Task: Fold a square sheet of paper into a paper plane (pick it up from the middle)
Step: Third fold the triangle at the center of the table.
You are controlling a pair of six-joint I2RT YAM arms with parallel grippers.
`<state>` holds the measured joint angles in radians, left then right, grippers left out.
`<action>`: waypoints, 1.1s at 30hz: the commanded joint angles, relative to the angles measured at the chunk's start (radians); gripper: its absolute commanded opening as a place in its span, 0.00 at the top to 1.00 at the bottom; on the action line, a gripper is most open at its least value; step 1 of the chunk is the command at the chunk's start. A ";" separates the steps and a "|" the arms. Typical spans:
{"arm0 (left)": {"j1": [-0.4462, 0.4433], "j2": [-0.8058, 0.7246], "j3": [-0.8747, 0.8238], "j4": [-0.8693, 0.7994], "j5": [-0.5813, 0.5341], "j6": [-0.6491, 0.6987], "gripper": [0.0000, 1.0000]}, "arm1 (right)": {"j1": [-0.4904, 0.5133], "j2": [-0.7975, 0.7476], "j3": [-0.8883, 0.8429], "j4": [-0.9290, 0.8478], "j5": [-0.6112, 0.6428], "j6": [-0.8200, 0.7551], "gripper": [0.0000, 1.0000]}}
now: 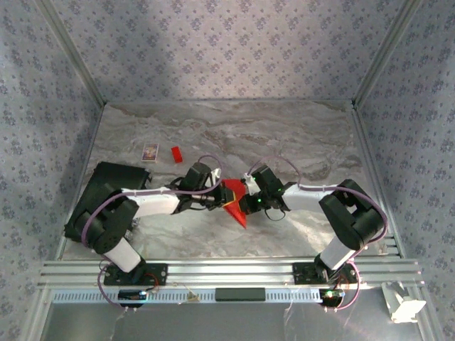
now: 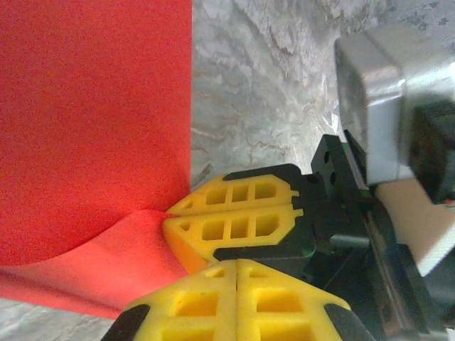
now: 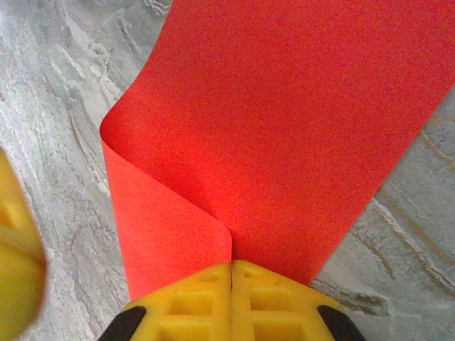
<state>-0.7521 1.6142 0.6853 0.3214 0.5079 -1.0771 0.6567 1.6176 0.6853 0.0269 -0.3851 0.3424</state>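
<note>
**Two grippers meeting at the red sheet**

We are pinching the square sheet of paper at its curled fold with the right gripper, mid-table. Our left gripper is sitting clamped shut just beside it, possibly catching an edge. Farther back, a small red block is lying near a patterned card.

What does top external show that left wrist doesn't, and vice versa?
Top external adds: the patterned card, the small red block and a black box on the far-left side. Left wrist adds: a close look at the right pincer shut on the curled edge of the red sheet, with the left pincer shut close beside it. Shared: the red sheet, both pincers meeting at it, and the marbled table.
</note>
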 commanded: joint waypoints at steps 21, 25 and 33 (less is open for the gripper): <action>-0.018 0.049 -0.011 -0.043 -0.023 0.034 0.99 | -0.007 0.018 -0.006 -0.079 0.043 -0.013 1.00; -0.016 0.056 -0.016 -0.006 -0.022 0.034 0.97 | -0.006 0.016 -0.006 -0.078 0.040 -0.013 1.00; -0.014 0.079 -0.007 0.013 -0.026 0.041 0.96 | -0.006 0.013 -0.006 -0.084 0.039 -0.015 1.00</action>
<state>-0.7670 1.6726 0.6724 0.3218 0.4847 -1.0599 0.6567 1.6176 0.6853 0.0254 -0.3824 0.3428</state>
